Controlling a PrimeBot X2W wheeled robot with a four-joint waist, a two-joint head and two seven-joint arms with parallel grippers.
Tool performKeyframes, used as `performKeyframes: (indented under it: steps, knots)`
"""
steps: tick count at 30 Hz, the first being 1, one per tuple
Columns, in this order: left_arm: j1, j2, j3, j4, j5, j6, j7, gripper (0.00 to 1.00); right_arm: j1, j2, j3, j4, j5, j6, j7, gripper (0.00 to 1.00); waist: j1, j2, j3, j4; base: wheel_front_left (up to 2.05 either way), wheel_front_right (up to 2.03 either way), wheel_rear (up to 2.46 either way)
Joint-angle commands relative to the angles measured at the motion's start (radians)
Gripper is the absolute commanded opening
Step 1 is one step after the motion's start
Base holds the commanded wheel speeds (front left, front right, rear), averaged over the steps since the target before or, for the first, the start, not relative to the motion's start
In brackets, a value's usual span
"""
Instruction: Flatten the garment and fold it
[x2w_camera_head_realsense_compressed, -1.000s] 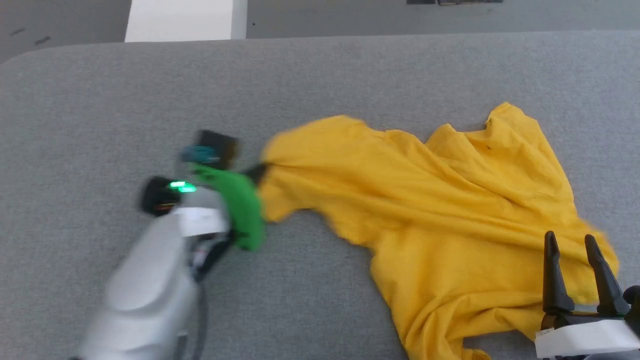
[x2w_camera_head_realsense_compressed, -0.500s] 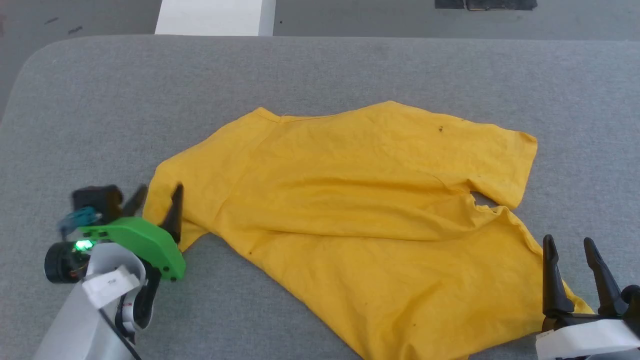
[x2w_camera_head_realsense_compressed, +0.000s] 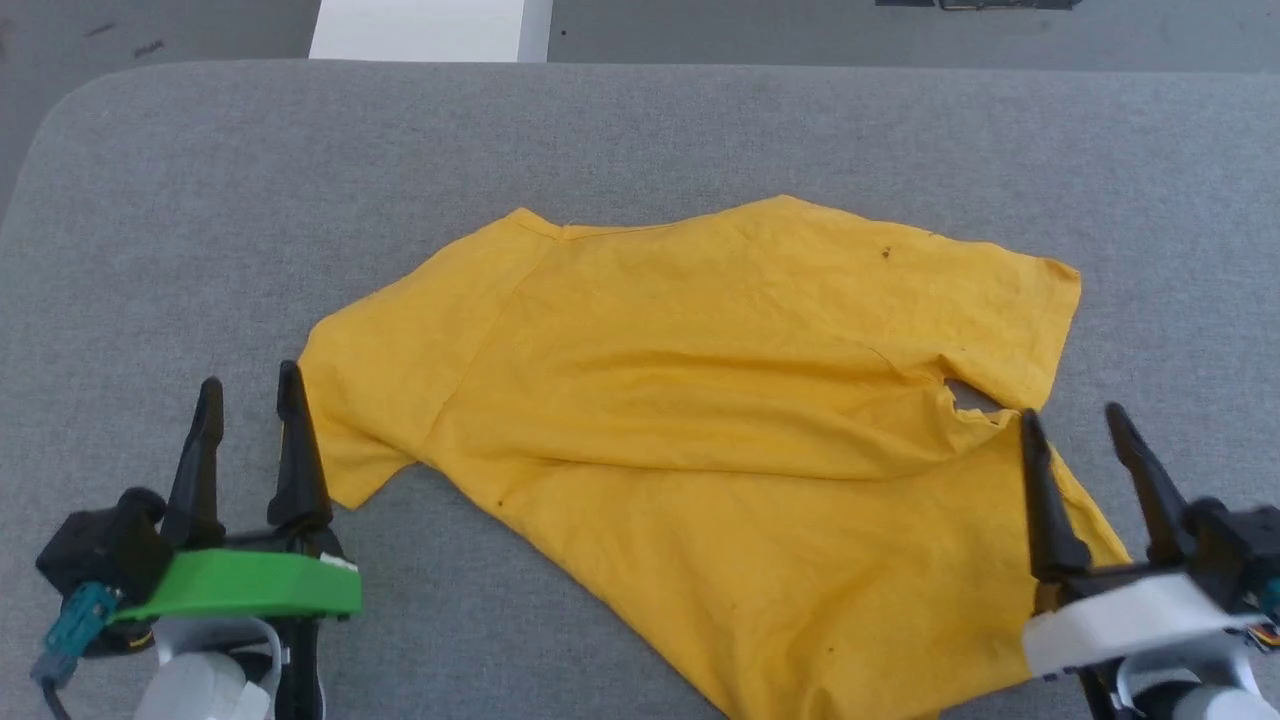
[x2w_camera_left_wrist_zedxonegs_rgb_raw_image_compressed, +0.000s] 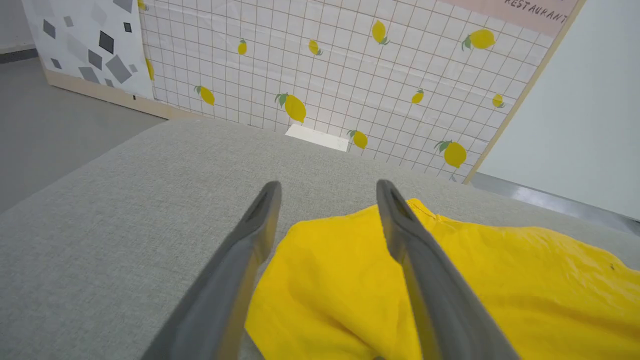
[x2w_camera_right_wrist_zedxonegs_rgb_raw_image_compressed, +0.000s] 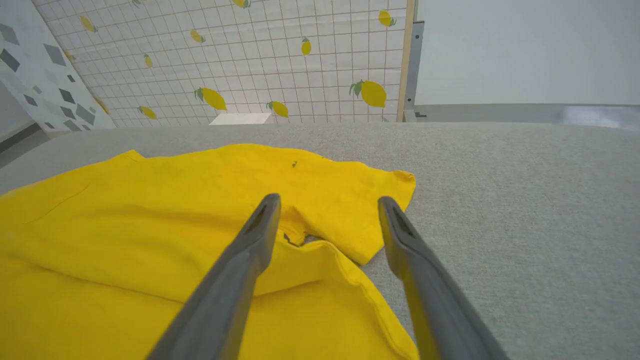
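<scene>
Presently, both finger pairs are seen spread, nothing held. The left gripper (x2w_camera_head_realsense_compressed: 250, 378) is poised beside the garment (x2w_camera_head_realsense_compressed: 700, 400), the right gripper (x2w_camera_head_realsense_compressed: 1068, 412) over its opposite edge, presumably for smoothing; the cloth is laid creased on the grey table (x2w_camera_head_realsense_compressed: 640, 130).

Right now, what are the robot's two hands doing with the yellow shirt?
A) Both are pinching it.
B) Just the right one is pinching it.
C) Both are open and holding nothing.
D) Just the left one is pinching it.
C: the left hand and the right hand both have their fingers spread apart with no cloth pinched between them, and the shirt lies loose.
</scene>
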Motion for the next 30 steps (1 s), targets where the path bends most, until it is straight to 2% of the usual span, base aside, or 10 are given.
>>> performKeyframes:
  steps: [1, 5, 9, 11, 16, 17, 19, 20, 25, 30]
  knots:
    - [0.024, -0.015, 0.017, -0.006, 0.018, -0.015, -0.005, 1.00, -0.027, 0.000, 0.022, -0.017, -0.019, -0.001, 0.041, 1.00, -0.0001, 0.0000, 0.004, 0.002, 0.00, 0.00, 0.00]
    - [0.043, -0.069, 0.058, -0.009, 0.036, -0.050, -0.005, 1.00, -0.068, 0.000, 0.072, -0.038, -0.063, -0.001, 0.212, 1.00, -0.0001, 0.0000, 0.010, 0.016, 0.00, 0.00, 0.00]
    - [0.042, -0.104, 0.087, 0.003, 0.055, -0.084, -0.005, 1.00, -0.104, 0.000, 0.078, -0.020, -0.061, -0.001, 0.420, 1.00, -0.0001, 0.0000, 0.011, 0.032, 0.00, 0.00, 0.00]
    - [0.038, -0.116, 0.099, 0.012, 0.063, -0.098, -0.005, 1.00, -0.128, 0.000, 0.086, -0.001, -0.090, -0.001, 0.517, 1.00, -0.0001, 0.0000, 0.010, 0.040, 0.00, 0.00, 0.00]
    - [0.035, -0.142, 0.118, 0.025, 0.082, -0.121, -0.005, 1.00, -0.197, 0.000, 0.065, 0.095, -0.054, -0.001, 0.694, 1.00, -0.0001, 0.0000, 0.009, 0.052, 0.00, 0.00, 0.00]
    - [0.033, -0.145, 0.120, 0.028, 0.084, -0.125, -0.005, 1.00, -0.210, 0.000, 0.062, 0.118, -0.043, -0.001, 0.717, 0.60, -0.0001, 0.0000, 0.010, 0.053, 0.00, 0.00, 0.00]
    - [0.029, -0.151, 0.123, 0.035, 0.088, -0.135, -0.005, 1.00, -0.241, 0.000, 0.058, 0.164, -0.038, -0.001, 0.748, 0.17, -0.0001, 0.0000, 0.013, 0.054, 0.00, 0.00, 0.00]
    - [0.025, -0.154, 0.123, 0.039, 0.090, -0.141, -0.005, 1.00, -0.260, 0.000, 0.057, 0.182, -0.050, -0.001, 0.752, 0.00, -0.0001, 0.0000, 0.016, 0.054, 0.00, 0.00, 0.00]
    - [0.008, -0.162, 0.131, 0.047, 0.100, -0.158, -0.005, 1.00, -0.313, 0.000, -0.022, 0.214, -0.031, -0.001, 0.705, 0.00, -0.0001, 0.0000, 0.029, 0.047, 0.00, 0.00, 0.00]
    - [0.011, -0.167, 0.130, 0.063, 0.101, -0.169, -0.005, 1.00, -0.230, 0.000, -0.178, 0.173, 0.016, -0.001, 0.665, 0.00, -0.0001, 0.0000, 0.034, 0.038, 0.00, 0.00, 0.00]
